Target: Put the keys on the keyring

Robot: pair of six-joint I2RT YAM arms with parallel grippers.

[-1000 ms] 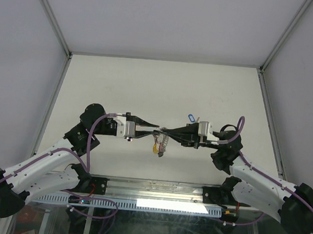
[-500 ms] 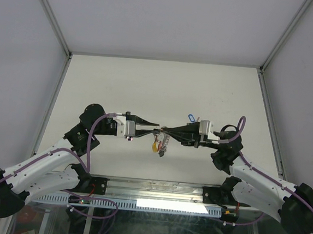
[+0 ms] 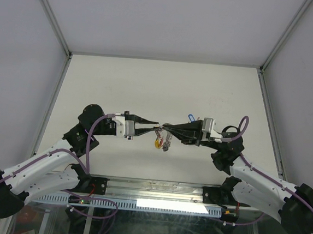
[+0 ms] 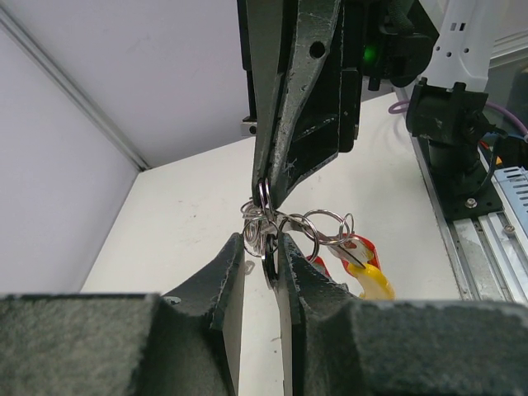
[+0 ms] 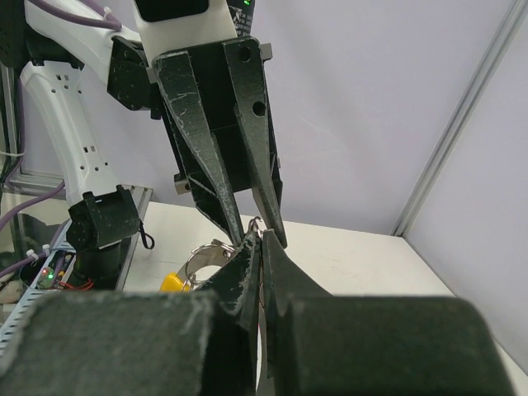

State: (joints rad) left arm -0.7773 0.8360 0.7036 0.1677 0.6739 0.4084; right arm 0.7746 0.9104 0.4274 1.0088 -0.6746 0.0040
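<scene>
White table point(image 3: 148, 83) below | right gripper point(image 3: 163, 129) jaws together on keyring point(image 4: 323, 216) | left gripper point(image 3: 157, 126), tip to tip opposite, nips key point(image 4: 261, 241) | keyring dead ahead of key, touching

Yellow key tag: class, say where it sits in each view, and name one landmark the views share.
Top external: centre, the yellow key tag hangs below where the left gripper meets the right gripper.
Left wrist: lower right, beside the left gripper.
Right wrist: lower left, left of the right gripper.
Shared landmark: both grippers' tips meeting.
</scene>
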